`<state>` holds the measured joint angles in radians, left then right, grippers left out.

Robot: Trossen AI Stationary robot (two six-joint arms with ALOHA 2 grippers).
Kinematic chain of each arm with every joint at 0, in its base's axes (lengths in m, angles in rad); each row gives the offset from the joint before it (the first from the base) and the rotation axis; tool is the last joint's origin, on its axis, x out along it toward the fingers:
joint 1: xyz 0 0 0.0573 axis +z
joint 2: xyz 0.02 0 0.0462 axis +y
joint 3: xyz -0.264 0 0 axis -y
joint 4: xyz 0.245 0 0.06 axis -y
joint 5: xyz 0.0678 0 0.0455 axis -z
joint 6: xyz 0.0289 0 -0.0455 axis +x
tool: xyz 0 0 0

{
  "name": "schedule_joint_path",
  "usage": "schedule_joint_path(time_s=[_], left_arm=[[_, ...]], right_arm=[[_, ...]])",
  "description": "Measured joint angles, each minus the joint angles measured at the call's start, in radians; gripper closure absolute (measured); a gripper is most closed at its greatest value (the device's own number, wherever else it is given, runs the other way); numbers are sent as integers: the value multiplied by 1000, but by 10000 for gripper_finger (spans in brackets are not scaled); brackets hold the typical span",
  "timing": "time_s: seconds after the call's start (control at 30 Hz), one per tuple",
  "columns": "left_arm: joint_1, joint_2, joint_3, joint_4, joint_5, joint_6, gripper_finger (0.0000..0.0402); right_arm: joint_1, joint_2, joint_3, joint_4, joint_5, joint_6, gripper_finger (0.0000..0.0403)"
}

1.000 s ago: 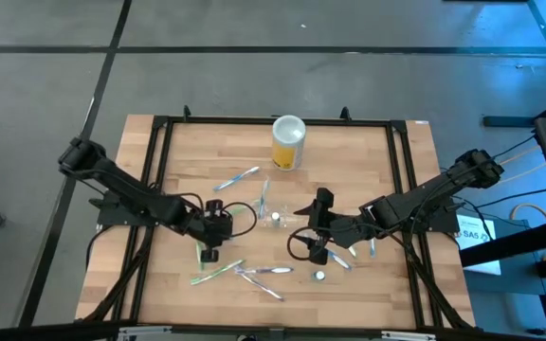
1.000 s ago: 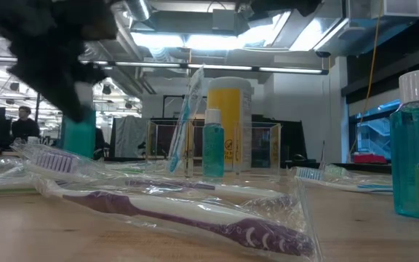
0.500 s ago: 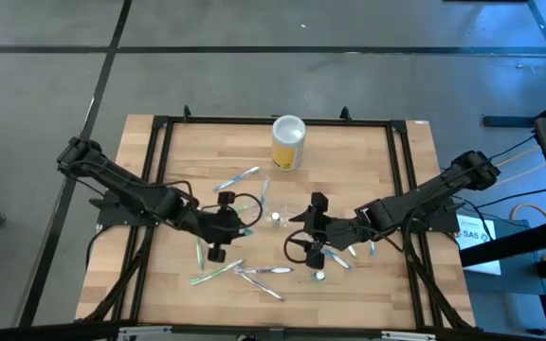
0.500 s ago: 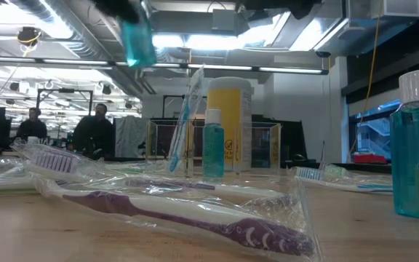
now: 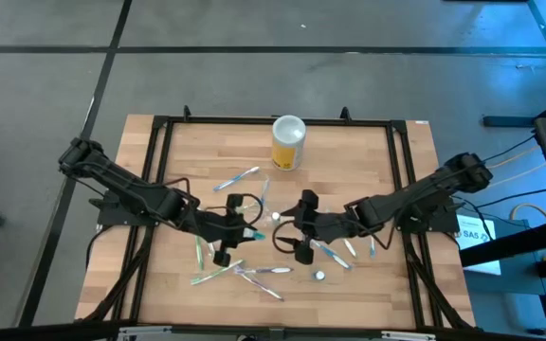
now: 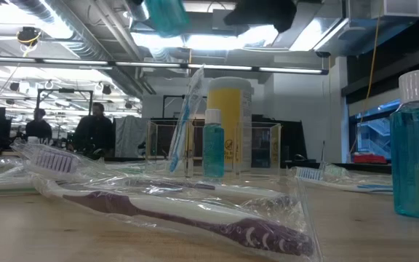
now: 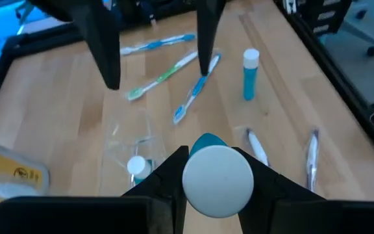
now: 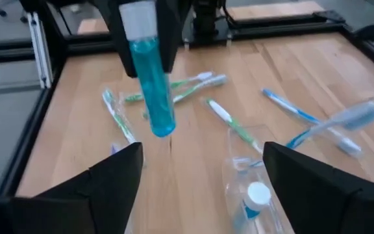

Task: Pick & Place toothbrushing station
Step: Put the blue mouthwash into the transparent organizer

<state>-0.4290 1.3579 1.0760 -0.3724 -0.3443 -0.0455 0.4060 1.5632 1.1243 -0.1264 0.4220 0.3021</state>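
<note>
The clear container stands on the wood at the table's middle, with a small blue bottle and a wrapped toothbrush upright in it; it also shows in the low view. My left gripper is just left of it, above the table, shut on a blue mouthwash bottle with a white cap. My right gripper is open and empty just right of the container, facing the left gripper; its fingers show in the left wrist view. My left gripper pinches the mouthwash bottle between its two fingers at the white cap end. The blue body sticks out past the fingertips toward the table's right, slanting down. The bottle is lifted clear of the table.
Several wrapped toothbrushes lie around the container. A yellow canister with a white lid stands at the far middle. Another mouthwash bottle stands toward the near edge and looms at the right of the low view.
My left gripper has lifted the mouthwash bottle up off the table and carried it toward the table's right, close to the clear container. My right gripper has moved toward the table's left, nearer the container, and stays open.
</note>
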Motion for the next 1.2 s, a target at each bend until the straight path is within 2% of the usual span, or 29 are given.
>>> schedule_joint_path(time_s=[0.13,0.37,0.53,0.7,0.83,1.03,1.2], left_arm=[[15,23,0,13,2,7,313],[40,49,0,80,4,37,313],[51,50,0,127,21,51,313],[65,50,0,147,29,59,313],[71,50,0,172,31,63,313],[71,50,0,205,32,86,313],[71,50,0,205,31,86,313]], right_arm=[[-14,24,0,42,-40,-23,84],[-29,68,0,90,-49,-41,106],[-38,69,0,95,-50,-41,116],[-48,69,0,127,-120,-49,126],[-55,69,0,127,-123,-49,138],[-60,69,0,127,-124,-61,171],[-60,69,0,127,-125,-79,224]])
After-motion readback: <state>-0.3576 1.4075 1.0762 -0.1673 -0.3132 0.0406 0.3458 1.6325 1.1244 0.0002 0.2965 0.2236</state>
